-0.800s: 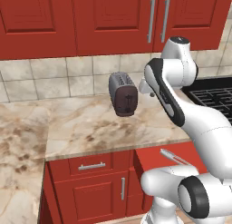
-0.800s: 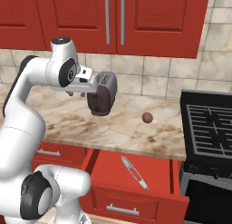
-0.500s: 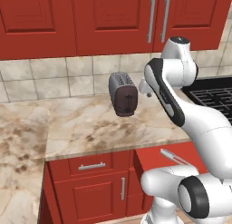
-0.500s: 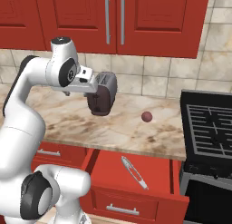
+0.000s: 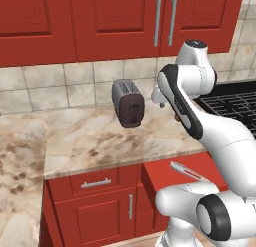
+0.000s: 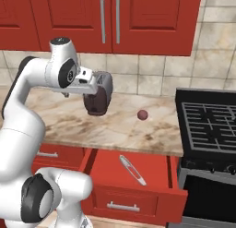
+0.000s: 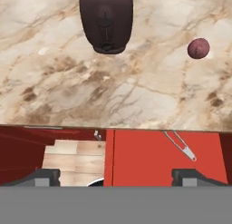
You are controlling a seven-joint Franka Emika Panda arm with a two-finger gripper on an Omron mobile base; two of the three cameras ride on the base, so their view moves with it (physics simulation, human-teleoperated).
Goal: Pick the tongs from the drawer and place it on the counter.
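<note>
Right base view shows the drawer pulled out below the front edge of the bench, its red floor exposed and its silver bar handle facing forward. The tongs lie flat inside it, slanting across the middle of the floor, apart from the walls. The gripper is seen from the hand view: it hangs high over the front edge of the bench, looking down, with its two dark fingertips spread wide toward either side of the picture and nothing between them. In that view the tongs rest in the drawer near the wall that meets the bench front, their joined end pointing toward the drawer's open front.

On the bench a dark toaster stands near the tiled back wall, and a small dark red round thing sits beside it toward the black stove top, well apart from both. From the left base view the tongs show just past the white arm, inside the drawer, under the bench edge.
</note>
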